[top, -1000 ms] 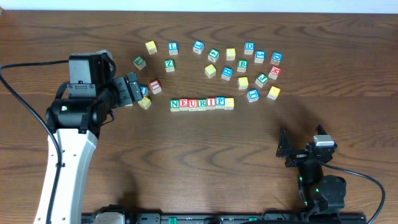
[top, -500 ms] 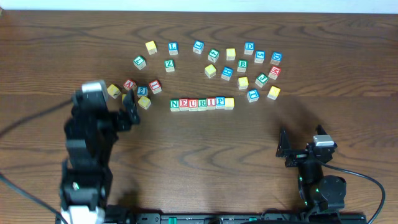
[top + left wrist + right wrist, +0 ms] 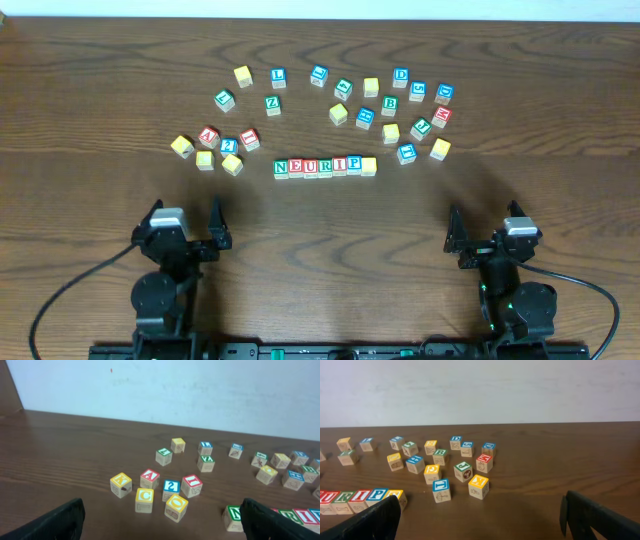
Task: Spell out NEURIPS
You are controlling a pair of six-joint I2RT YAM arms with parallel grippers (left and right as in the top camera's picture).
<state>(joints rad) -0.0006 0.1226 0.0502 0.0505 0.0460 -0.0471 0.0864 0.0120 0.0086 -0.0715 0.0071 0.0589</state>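
Checking in from the remote station: the NEURIPS (image 3: 325,166) row sits dead centre of the overhead frame, seven cubes edge to edge in a straight line, just under the scatter of spare cubes (image 3: 390,103) across the upper half. I'd say they're butted tight so it reads as one word. The last cube on the right only shows a yellow top, and I can't make out an S on it.

Both arms are parked at the bottom edge, one lower left and one lower right, well apart from the row. My guess is that's so nothing nudges it. The left jaws and right jaws are both spread wide with nothing between them.

The blocks look like plain pale wood with crisp corners and painted coloured frames around the letters. The desk (image 3: 320,270) is dark wood with a strong horizontal grain.
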